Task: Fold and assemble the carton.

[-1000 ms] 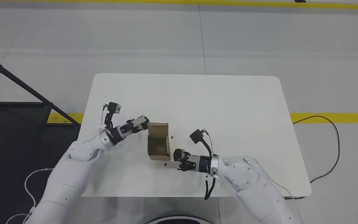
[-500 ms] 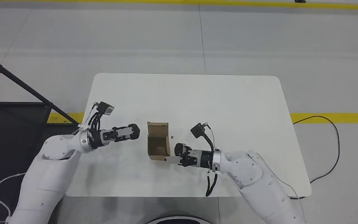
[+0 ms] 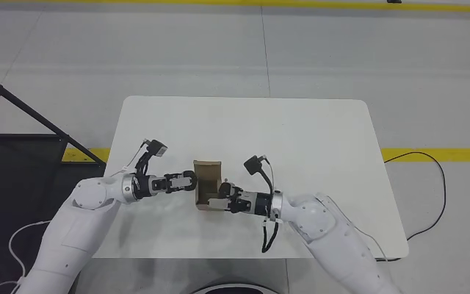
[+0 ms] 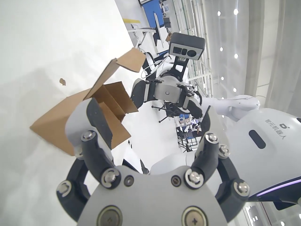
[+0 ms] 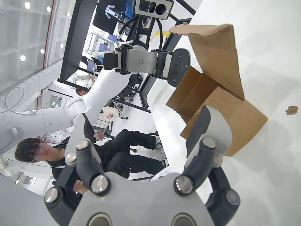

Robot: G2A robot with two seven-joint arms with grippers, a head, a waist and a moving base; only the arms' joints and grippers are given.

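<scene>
Flanking brown carton (image 3: 205, 180), both jaws spread

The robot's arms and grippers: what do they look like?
The left arm and right arm are smooth white rounded shells. The left gripper and right gripper each have a grey metal plate with screws, black linkages and two white-backed fingers with black textured pads. A dark camera box on a black bracket, with black cables, sits on each wrist.

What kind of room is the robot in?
Probably a robot lab or test hall. A white work table stands on a bare grey floor marked with yellow tape, and desks with computer screens show beyond the carton.
</scene>
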